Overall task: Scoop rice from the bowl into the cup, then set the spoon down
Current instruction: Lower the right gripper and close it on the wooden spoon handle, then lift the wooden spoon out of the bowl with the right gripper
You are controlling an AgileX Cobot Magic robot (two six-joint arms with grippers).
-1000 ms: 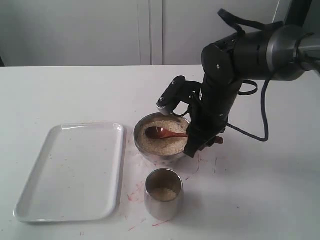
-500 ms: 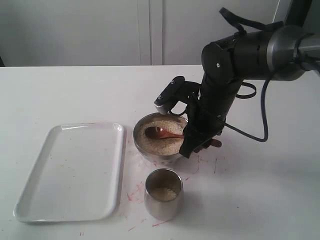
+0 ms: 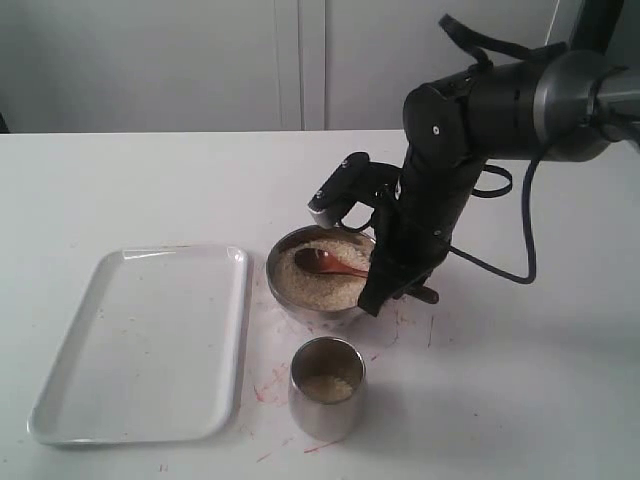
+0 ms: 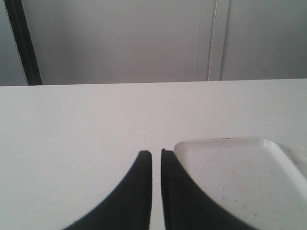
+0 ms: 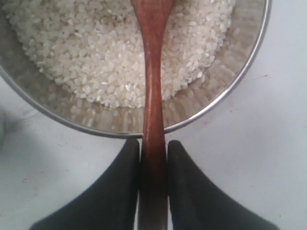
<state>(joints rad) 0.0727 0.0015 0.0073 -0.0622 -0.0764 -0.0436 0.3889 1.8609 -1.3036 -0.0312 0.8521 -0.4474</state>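
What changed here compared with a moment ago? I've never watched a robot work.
The right arm's jaws closed onto the handle of the slim reddish-brown wooden spoon, nudging its head slightly across the off-white rice. The wide steel bowl, small steel cup and white tray stayed put.

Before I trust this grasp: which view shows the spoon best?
The right wrist view: the spoon handle runs between the right hand's fingers, touching both. The exterior view shows its head on the rice, but the arm hides the grip. The left wrist view shows no spoon.
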